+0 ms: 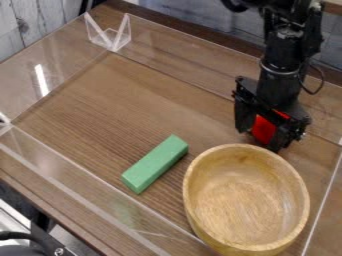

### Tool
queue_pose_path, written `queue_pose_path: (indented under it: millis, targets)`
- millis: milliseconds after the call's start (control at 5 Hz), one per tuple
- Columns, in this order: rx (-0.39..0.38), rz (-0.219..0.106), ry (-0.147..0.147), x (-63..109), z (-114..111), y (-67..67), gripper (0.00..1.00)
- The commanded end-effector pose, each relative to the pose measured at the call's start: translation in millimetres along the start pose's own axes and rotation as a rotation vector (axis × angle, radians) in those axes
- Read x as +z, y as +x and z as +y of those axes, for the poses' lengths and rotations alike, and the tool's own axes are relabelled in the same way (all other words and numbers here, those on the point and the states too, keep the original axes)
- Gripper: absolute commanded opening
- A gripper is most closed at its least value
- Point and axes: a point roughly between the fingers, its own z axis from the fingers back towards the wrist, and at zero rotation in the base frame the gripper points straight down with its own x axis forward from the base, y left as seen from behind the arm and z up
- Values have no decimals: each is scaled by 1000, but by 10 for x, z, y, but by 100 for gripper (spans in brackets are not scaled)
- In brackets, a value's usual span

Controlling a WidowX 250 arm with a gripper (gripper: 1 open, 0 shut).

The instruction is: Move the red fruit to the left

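The red fruit is a small bright red ball on the wooden table at the right, just beyond the bowl's far rim. My black gripper points straight down over it, open, with one finger on each side of the fruit. Only a patch of red shows between the fingers; the rest of the fruit is hidden by them. I cannot tell whether the fingers touch it.
A large wooden bowl sits at the front right, close under the gripper. A flat green block lies left of the bowl. Clear plastic walls ring the table, with a clear stand at the back left.
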Motion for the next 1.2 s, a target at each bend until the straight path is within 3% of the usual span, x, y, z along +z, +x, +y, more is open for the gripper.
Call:
queue_pose_path:
  millis: [0, 200, 600, 800, 1000]
  targets:
    - [54, -125, 19, 294, 45, 140, 100]
    - [84, -168, 16, 319, 30, 134, 100]
    - [113, -215, 0, 409, 8, 180, 100]
    - [118, -230, -6, 481, 19, 239, 100]
    - [68, -214, -12, 386, -88, 244, 100]
